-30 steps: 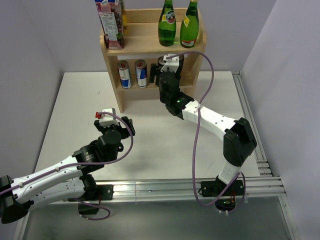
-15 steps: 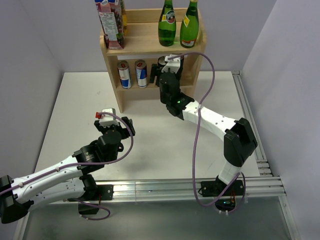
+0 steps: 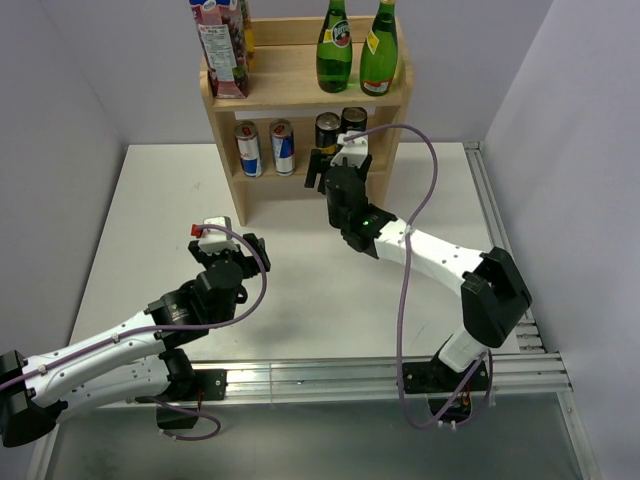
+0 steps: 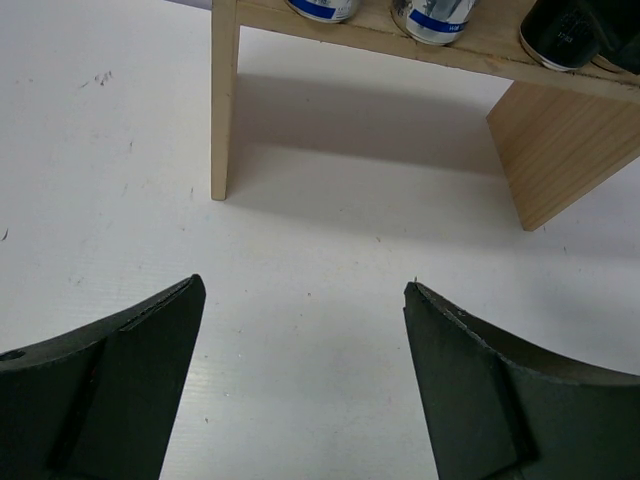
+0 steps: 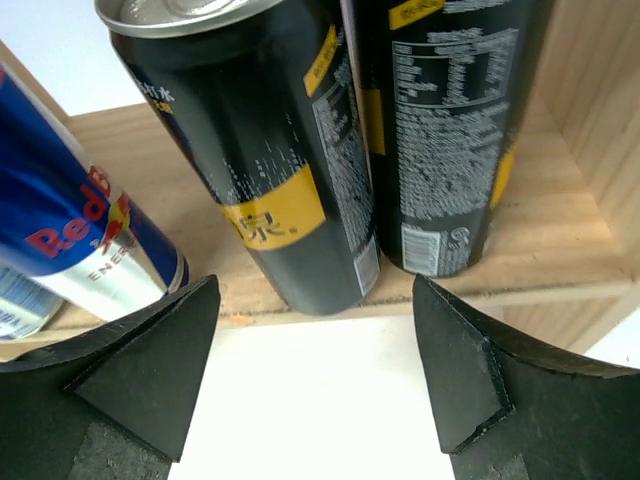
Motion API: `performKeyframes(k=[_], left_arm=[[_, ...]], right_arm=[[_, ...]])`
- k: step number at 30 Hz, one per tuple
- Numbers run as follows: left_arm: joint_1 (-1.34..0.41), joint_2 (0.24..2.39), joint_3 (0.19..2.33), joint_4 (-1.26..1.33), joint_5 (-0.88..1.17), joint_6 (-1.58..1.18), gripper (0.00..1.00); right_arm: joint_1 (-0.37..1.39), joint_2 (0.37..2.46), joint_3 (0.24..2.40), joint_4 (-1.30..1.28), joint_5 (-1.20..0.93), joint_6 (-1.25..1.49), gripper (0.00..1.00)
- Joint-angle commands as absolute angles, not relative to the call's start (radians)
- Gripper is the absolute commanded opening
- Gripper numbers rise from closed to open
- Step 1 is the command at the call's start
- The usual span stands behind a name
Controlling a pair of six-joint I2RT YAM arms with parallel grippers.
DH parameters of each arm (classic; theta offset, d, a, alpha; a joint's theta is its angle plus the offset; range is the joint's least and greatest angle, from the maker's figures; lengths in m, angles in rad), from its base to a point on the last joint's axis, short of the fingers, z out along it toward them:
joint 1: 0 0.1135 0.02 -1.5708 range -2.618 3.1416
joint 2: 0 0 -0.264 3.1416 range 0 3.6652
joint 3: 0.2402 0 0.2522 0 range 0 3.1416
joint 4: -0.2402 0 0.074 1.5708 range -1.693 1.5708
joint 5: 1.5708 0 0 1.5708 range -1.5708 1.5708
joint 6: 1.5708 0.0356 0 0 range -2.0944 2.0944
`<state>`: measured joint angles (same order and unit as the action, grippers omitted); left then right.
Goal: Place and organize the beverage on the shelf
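Since the earlier frame, the right gripper (image 5: 314, 300) has backed out of the lower tier of the shelf (image 3: 300, 90). Both black cans, previously masked by the wrist, are now exposed. Its jaws stand apart with nothing between them, just in front of the tier's front edge.

The left black can (image 5: 270, 170) and the right black can (image 5: 450, 130) stand upright side by side at the right end of the lower tier. Two blue-and-silver cans (image 3: 265, 147) stand at its left end.

The upper tier carries a juice carton (image 3: 222, 45) at the left and two green bottles (image 3: 356, 50) at the right.

The shelf stands at the far edge of the white table (image 3: 150, 220), against the back wall.

The left gripper (image 4: 302, 290) hovers over bare table, well short of the shelf. Its jaws are spread and hold nothing.
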<state>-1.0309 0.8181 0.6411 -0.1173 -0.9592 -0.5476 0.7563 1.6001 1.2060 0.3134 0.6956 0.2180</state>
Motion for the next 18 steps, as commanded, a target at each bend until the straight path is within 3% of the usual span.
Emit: performKeyframes(k=[1, 7, 9, 10, 18], left_arm=[[-1.034, 0.818, 0.641, -0.083, -0.974, -0.564, 0.87], [-1.034, 0.807, 0.686, -0.118, -0.974, -0.546, 0.88], [-1.035, 0.786, 0.715, -0.129, -0.947, -0.537, 0.91], [-1.034, 0.782, 0.727, -0.139, -0.93, -0.534, 0.99], [-1.037, 0.776, 0.845, -0.178, -0.907, -0.514, 0.99]], right_arm=[[0.773, 1.514, 1.181, 0.341, 0.735, 0.258, 0.85], [0.859, 1.321, 1.056, 0.232, 0.798, 0.299, 0.84], [0.879, 1.208, 1.014, 0.114, 0.776, 0.351, 0.86], [0.888, 1.169, 1.005, 0.073, 0.764, 0.363, 0.93], [1.005, 0.71, 0.893, -0.26, 0.828, 0.465, 1.0]])
